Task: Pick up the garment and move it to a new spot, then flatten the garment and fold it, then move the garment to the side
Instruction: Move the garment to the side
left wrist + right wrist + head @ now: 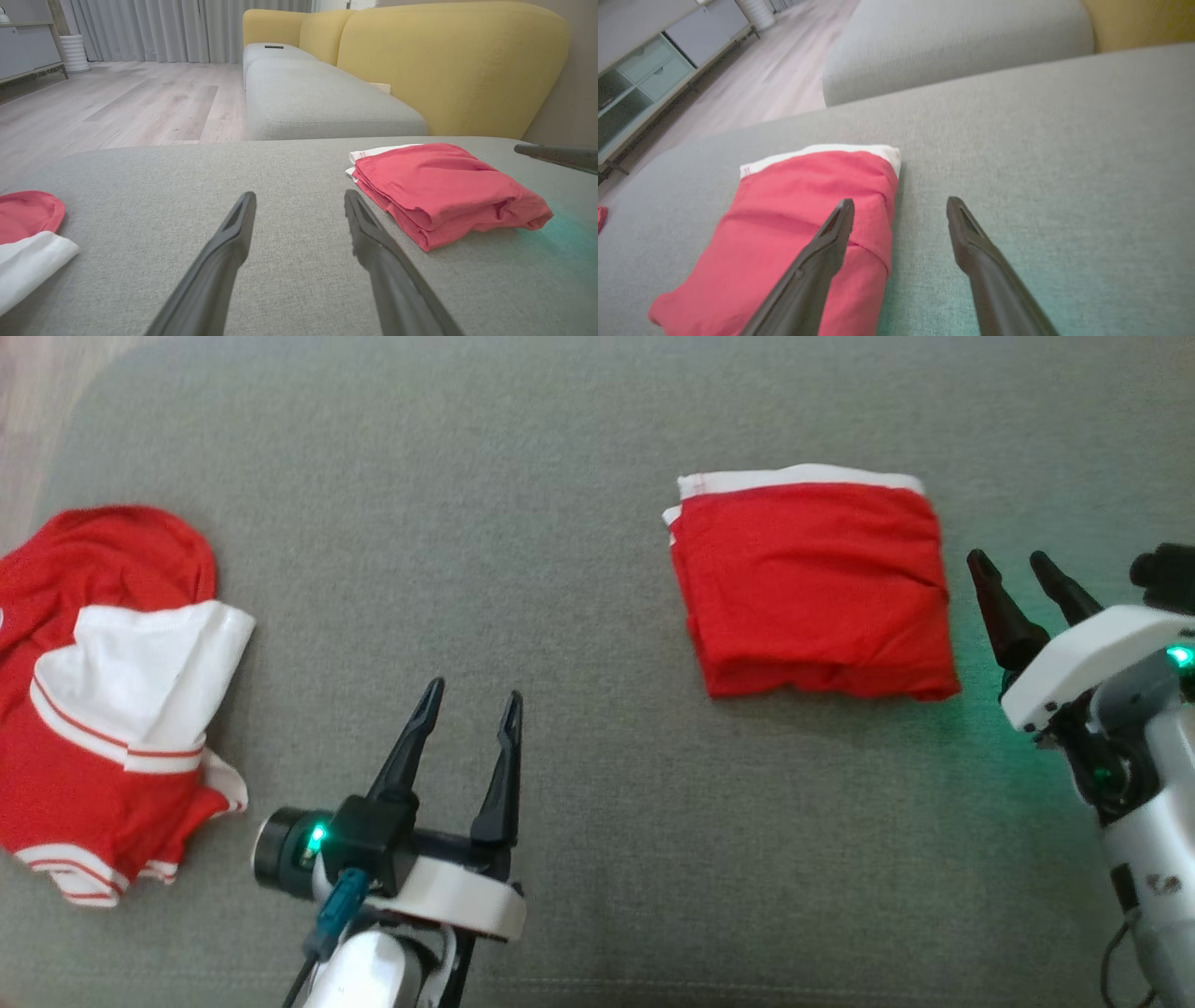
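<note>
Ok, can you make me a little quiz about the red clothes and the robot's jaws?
1. True or false: the folded red garment lies flat on the grey cushion, nearer the right jaws than the left jaws.
2. Pick one. The crumpled red and white garment is: A) pinched in the left jaws, B) lying loose at the cushion's left edge, C) stacked on the folded one.
3. Fill the gap: both pairs of jaws are ____ and hold nothing.

Key: 1 true; 2 B; 3 open.
</note>
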Robot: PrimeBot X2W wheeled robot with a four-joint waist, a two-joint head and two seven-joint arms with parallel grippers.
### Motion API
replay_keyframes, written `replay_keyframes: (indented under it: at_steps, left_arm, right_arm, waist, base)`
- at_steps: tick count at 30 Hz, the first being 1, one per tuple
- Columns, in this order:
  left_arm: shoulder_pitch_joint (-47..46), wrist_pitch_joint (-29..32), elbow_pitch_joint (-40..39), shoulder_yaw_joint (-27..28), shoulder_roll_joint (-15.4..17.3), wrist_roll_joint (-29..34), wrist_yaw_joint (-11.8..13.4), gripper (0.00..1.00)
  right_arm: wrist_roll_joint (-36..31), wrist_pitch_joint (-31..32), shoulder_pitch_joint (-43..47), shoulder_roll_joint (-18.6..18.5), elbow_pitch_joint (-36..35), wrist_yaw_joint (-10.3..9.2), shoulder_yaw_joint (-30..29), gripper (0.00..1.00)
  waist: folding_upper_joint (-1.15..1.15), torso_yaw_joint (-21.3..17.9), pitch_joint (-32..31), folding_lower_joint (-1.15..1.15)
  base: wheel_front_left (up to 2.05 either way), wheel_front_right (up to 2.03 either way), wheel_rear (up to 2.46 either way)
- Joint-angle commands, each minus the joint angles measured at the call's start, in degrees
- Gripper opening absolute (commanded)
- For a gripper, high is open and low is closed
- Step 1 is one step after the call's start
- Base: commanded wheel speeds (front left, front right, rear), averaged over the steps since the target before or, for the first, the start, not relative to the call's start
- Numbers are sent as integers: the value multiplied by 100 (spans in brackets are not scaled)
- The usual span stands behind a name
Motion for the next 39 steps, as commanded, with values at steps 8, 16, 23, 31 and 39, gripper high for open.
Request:
replay_keyframes:
  at_steps: [8,16,23,31,39]
  left_arm:
    - [-326,-45,-125,10,-22,-111,133,100]
    - [-547,-45,-256,335,-23,-199,363,100]
    - [-751,-45,-313,636,-23,-35,263,100]
    - [-983,-45,-447,715,-23,88,103,100]
    - [-1466,-45,-566,504,-23,197,-66,100]
  right_arm:
    - [781,657,-267,-246,315,37,524,62]
    - [1170,705,-489,-385,485,37,733,0]
    - [1149,316,-681,-946,294,37,952,0]
    - [984,95,-841,-1936,204,37,847,0]
    - [669,-15,-1169,-2672,415,37,301,0]
  waist:
    - [0,151,213,-2]
    - [0,-3,436,-2]
    - [0,-323,671,-2]
    - [0,-812,1070,-2]
    - [0,-1120,1664,-2]
  base:
    - [0,0,0]
    - [0,0,0]
    - [0,0,0]
    - [0,0,0]
    - [0,0,0]
